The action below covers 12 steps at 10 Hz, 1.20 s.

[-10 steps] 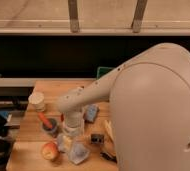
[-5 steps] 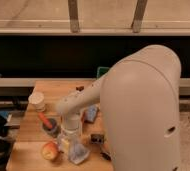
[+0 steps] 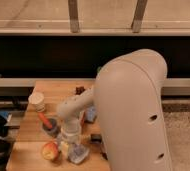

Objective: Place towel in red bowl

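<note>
A crumpled pale blue-grey towel (image 3: 78, 153) lies near the front edge of the wooden table (image 3: 30, 130). My gripper (image 3: 69, 144) hangs from the white arm, right above and just left of the towel, and seems to touch it. A small dark bowl-like dish with a red-orange streak across it (image 3: 49, 124) sits to the gripper's upper left. A reddish edge (image 3: 83, 120) peeks out beside the arm. I cannot tell which of these is the red bowl.
A red-yellow apple (image 3: 49, 150) lies left of the towel. A white cup (image 3: 37, 101) stands at the table's left back. A blue packet (image 3: 91, 114), a small black thing (image 3: 95, 137) and a dark thing (image 3: 79, 90) lie by the arm. The arm's big white body (image 3: 133, 115) hides the table's right side.
The arm's body has swung left and covers more of the table. The gripper has come down toward the front edge, closer onto the towel.
</note>
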Available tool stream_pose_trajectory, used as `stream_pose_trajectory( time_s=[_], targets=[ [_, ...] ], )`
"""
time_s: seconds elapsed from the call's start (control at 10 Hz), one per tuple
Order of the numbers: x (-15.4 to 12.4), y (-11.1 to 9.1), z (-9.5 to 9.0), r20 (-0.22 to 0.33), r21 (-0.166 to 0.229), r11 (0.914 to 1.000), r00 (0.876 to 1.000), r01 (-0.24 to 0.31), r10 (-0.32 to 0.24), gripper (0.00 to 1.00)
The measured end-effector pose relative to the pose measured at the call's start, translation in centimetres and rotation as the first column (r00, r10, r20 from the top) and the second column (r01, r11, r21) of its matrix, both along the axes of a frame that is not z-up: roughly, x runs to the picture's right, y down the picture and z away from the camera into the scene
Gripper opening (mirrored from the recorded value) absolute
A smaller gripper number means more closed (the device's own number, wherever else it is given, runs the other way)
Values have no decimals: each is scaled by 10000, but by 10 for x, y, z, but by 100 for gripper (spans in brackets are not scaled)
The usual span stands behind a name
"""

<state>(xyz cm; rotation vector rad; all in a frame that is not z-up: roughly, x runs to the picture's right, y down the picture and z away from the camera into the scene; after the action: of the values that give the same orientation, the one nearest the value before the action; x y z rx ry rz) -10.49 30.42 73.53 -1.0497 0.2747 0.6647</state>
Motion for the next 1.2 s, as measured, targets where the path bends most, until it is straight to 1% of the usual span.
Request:
stream_pose_trajectory(
  time_s=[0.1, 0.2, 0.5, 0.6, 0.7, 0.8, 1.0, 1.2],
  targets=[
    [1, 4, 2, -27, -75, 9999, 10000, -86, 85, 59],
    [3, 7, 2, -75, -103, 9999, 9999, -88, 87, 55],
    [3, 16, 6, -255, -106, 9998, 9996, -150, 147, 25],
    [4, 18, 7, -286, -136, 9998, 9995, -169, 165, 13],
    [4, 20, 8, -304, -161, 9997, 9994, -188, 183, 4],
    [4, 22, 9, -312, -182, 9996, 9993, -200, 194, 0],
    [6, 21, 9, -367, -139, 9996, 9991, -232, 227, 0],
    [10, 9, 3, -470, 130, 9997, 9986, -224, 230, 0]
  ],
)
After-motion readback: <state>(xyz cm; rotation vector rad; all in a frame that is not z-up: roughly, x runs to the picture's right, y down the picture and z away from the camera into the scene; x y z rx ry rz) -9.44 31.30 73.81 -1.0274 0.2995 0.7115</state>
